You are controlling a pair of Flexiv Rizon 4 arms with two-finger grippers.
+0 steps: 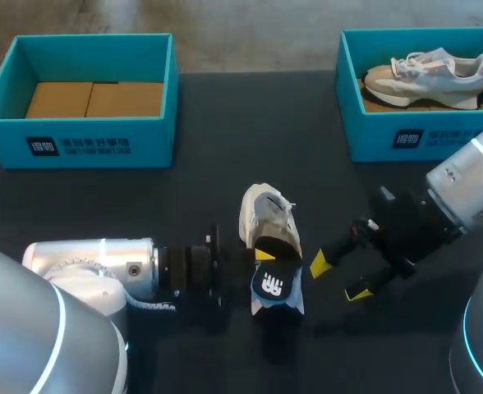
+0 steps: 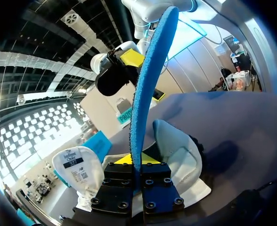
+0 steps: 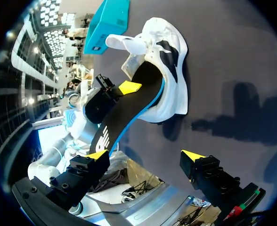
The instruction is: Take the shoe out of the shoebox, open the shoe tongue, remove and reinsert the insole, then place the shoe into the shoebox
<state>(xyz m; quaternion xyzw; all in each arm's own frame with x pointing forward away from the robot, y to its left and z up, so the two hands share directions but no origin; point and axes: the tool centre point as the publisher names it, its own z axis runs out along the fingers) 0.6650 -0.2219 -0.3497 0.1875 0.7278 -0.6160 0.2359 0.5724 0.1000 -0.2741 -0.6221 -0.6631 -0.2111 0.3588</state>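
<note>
A white shoe (image 1: 264, 210) lies on the dark table, toe pointing away, with its tongue (image 2: 78, 171) folded open. A black insole with a blue underside (image 1: 277, 286) sticks out of the shoe's opening past the heel. My left gripper (image 1: 262, 258) is shut on this insole near its middle; in the left wrist view the insole (image 2: 145, 84) rises on edge from between the fingers of the left gripper (image 2: 137, 161). My right gripper (image 1: 338, 277) stands open just right of the insole, touching nothing. In the right wrist view the right gripper (image 3: 144, 155) faces the insole (image 3: 129, 110) and shoe (image 3: 169, 66).
A teal shoebox (image 1: 77, 146) at the back left holds only brown cardboard. A second teal shoebox (image 1: 373, 135) at the back right holds another pale shoe (image 1: 426, 75).
</note>
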